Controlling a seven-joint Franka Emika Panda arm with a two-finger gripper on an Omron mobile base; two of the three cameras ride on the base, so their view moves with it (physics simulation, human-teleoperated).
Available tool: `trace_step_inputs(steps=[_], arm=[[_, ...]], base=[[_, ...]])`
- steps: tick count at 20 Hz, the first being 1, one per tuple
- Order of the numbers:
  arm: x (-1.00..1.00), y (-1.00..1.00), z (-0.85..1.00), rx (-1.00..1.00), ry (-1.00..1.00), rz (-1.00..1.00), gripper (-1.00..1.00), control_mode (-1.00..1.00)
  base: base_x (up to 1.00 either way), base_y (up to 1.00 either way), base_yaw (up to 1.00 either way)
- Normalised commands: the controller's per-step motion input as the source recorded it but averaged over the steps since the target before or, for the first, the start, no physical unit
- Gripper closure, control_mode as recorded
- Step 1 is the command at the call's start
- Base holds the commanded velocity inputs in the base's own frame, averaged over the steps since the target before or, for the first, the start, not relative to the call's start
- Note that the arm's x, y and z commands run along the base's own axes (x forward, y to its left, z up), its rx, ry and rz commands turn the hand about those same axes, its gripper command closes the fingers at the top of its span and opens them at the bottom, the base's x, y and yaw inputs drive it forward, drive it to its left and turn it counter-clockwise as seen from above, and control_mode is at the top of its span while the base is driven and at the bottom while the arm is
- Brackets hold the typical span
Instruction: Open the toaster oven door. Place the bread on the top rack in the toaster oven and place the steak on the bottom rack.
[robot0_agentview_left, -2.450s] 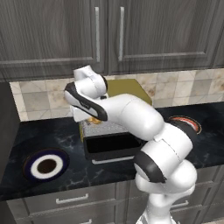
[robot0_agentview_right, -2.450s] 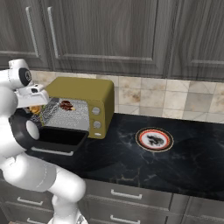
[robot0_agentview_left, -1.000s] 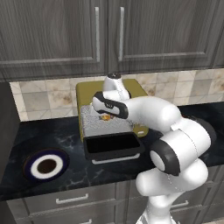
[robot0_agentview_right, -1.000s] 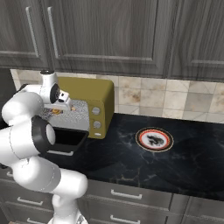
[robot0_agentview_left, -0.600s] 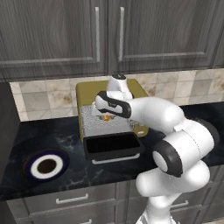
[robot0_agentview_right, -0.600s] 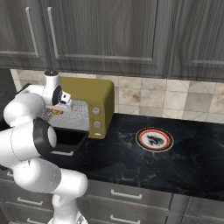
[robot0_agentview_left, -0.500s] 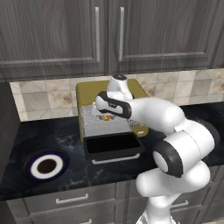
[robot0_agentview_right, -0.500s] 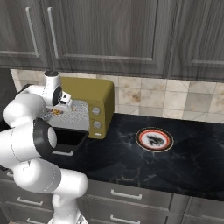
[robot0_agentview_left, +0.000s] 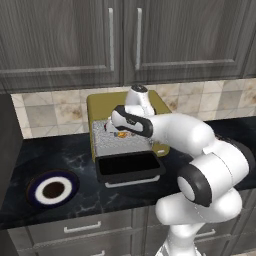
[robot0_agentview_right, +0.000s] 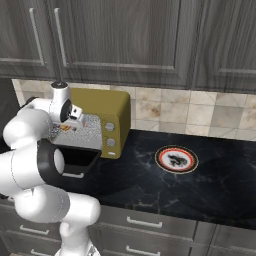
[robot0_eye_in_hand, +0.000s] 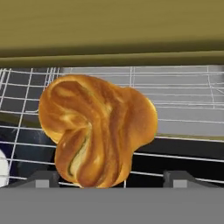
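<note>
Since a second ago the gripper (robot0_eye_in_hand: 111, 178) has spread wide, letting go of the bread (robot0_eye_in_hand: 97, 127), now lying on the top rack (robot0_eye_in_hand: 183, 94) inside the toaster oven (robot0_agentview_left: 101, 106). Judgement: back straight out, level, clear of the wires. Right of the oven on the dark counter (robot0_agentview_right: 215, 175), a plate (robot0_agentview_right: 161, 153) sits empty; grey cabinets (robot0_agentview_right: 150, 35) hang above.
</note>
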Motion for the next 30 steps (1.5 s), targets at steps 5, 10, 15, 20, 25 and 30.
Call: trace_step_inputs(steps=[5,10,15,20,25,30], arm=[[-0.07,-0.06,0.23,0.0,0.0,0.0,-1.0,-1.0],[-0.28,-0.01,0.23,-0.01,0.0,0.0,-1.0,-1.0],[-0.44,-0.05,0.08,0.0,0.01,0.0,-1.0,-1.0],[-0.45,0.05,-0.1,0.0,0.11,-0.02,-1.0,-1.0],[-0.31,0.04,-0.3,0.0,0.16,0.0,-1.0,-1.0],[0.06,0.0,-0.29,0.0,0.06,0.0,-1.0,-1.0]], base=[[0.0,0.0,0.0],[0.0,0.0,0.0],[0.0,0.0,0.0],[0.0,0.0,0.0],[0.0,0.0,0.0],[0.0,0.0,0.0]])
